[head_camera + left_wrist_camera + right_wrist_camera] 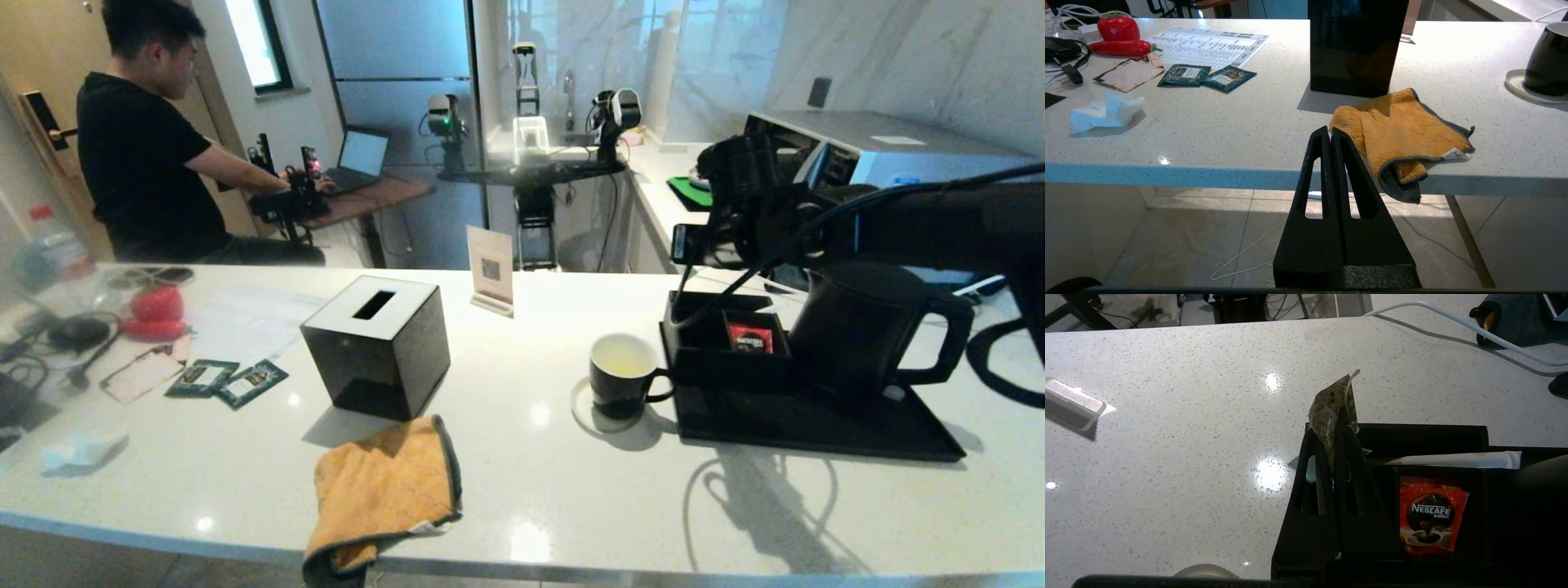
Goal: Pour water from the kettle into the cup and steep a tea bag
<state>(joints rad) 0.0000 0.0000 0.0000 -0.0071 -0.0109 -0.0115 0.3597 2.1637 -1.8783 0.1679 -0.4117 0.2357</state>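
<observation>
My right gripper (1333, 433) is shut on the tea bag (1329, 408), a small grey-green pouch sticking up from between the fingertips, with its string beside it. The gripper hangs above the left end of the black compartment box (710, 359) on the tray. In the head view my right arm (898, 220) reaches in from the right, over the matte black kettle (865, 327), which stands on the tray. The black cup (622, 371), white inside, sits on a coaster just left of the tray. My left gripper (1330, 132) is shut and empty, parked above and just off the counter's front edge.
A red sachet (749, 337) lies in the box on the black tray (816, 425). A black tissue box (375, 343) and an orange cloth (384, 490) sit left of the cup. Two green packets (229, 380) lie far left. A small sign (491, 269) stands behind.
</observation>
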